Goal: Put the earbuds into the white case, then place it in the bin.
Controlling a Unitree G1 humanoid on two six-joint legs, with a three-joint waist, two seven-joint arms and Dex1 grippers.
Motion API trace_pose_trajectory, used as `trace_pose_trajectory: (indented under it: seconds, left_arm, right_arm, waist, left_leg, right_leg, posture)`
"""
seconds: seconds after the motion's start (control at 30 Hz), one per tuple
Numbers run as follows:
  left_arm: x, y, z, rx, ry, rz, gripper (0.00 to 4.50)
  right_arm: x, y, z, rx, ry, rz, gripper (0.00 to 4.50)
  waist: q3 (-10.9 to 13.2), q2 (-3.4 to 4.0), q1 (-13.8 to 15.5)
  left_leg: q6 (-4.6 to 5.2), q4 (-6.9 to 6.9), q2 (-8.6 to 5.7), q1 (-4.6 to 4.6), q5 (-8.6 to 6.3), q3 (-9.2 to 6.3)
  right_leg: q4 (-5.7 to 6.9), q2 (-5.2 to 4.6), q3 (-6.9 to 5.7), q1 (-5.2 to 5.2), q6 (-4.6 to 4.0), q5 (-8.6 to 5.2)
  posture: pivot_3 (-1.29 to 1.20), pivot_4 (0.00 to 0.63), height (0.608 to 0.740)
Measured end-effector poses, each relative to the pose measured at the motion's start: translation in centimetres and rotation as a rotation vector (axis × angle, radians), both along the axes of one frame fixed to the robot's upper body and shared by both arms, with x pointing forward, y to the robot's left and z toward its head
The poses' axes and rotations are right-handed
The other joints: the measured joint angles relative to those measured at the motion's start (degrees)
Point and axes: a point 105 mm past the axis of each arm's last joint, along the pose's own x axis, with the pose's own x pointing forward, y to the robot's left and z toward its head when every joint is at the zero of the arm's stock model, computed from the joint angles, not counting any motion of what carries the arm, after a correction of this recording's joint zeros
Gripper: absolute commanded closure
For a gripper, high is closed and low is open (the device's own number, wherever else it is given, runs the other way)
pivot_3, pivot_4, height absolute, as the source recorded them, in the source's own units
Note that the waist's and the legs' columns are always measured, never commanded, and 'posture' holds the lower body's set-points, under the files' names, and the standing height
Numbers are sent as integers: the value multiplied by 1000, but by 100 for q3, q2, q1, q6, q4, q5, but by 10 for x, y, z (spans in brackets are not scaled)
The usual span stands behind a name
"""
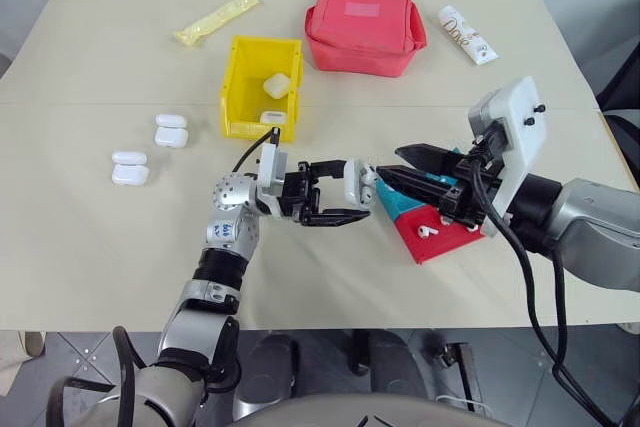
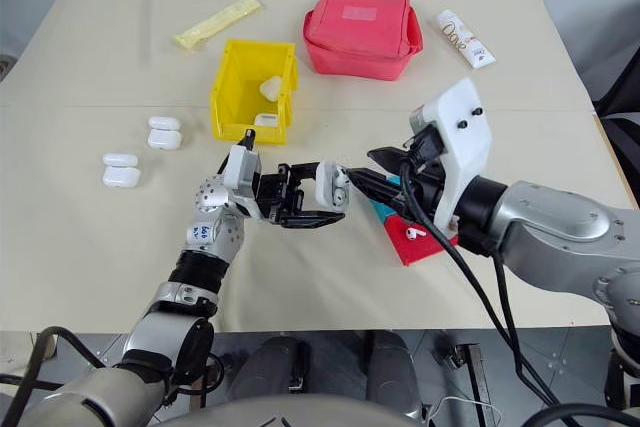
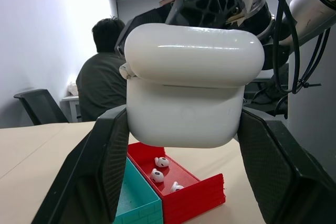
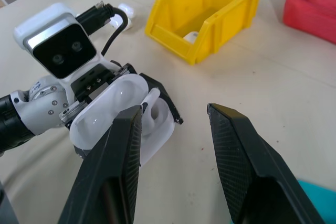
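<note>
My left gripper (image 1: 335, 199) is shut on a white case (image 1: 360, 184), holding it above the table near the middle. In the right wrist view the case (image 4: 121, 108) has its lid open and a white earbud (image 4: 153, 104) seems to stand inside. My right gripper (image 2: 362, 167) is open, empty, and points at the case from close by. More earbuds (image 3: 157, 174) lie in the red tray (image 1: 445, 244) beneath the right gripper. The yellow bin (image 1: 245, 87) stands behind the left gripper and holds two white cases (image 1: 277, 84).
A teal tray (image 1: 405, 205) adjoins the red one. Two white cases (image 1: 171, 130) (image 1: 130, 168) lie at the left. A red pouch (image 1: 365, 27), a yellow packet (image 1: 215, 19) and a white tube (image 1: 467, 34) sit at the back. A person (image 3: 105, 77) sits beyond the table.
</note>
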Motion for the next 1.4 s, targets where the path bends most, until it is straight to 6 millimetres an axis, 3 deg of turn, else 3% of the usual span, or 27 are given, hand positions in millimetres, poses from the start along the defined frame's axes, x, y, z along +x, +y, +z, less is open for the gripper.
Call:
trace_pose_trajectory:
  seconds: [0.33, 0.7, 0.9, 1.23, 1.4]
  left_arm:
    - [1, -1, 3, -1, -8, 0, 1739]
    - [1, -1, 3, -1, -8, 3, 1739]
    - [1, 0, 3, 0, -7, 3, 1739]
    - [1, 4, 2, 19, 2, -3, 1739]
    - [-2, 7, 2, 18, 15, -12, 1739]
  right_arm:
    - [3, 1, -9, -5, 45, 13, 2458]
    - [7, 3, -2, -17, -2, 41, 2458]
    - [12, -6, 0, -45, -18, 23, 2458]
    - [33, -23, 4, -89, -79, -42, 2458]
    - [47, -20, 7, -67, -114, -43, 2458]
  waist:
    - [0, 0, 0]
    - [0, 0, 1]
    - [0, 0, 0]
    - [0, 0, -5]
    - [0, 0, -11]
  left_leg:
    - [1, 0, 0, -4, 1, -3]
    - [1, 0, 0, -8, 1, -7]
    - [1, 0, 0, -8, 2, -7]
    - [1, 0, -1, -8, 2, -5]
    - [-3, 0, 0, -10, 4, -7]
  right_leg:
    - [-3, 0, -1, 0, 0, 2]
    - [-7, 0, -4, -1, 0, 3]
    - [-8, 1, -8, -1, 0, 4]
    - [-7, 3, -26, -1, 0, 5]
    - [-5, 3, -29, -3, 1, 6]
  posture:
    - [0, 150, 740]
    - [0, 150, 740]
    - [0, 150, 740]
    - [0, 150, 740]
    - [0, 150, 740]
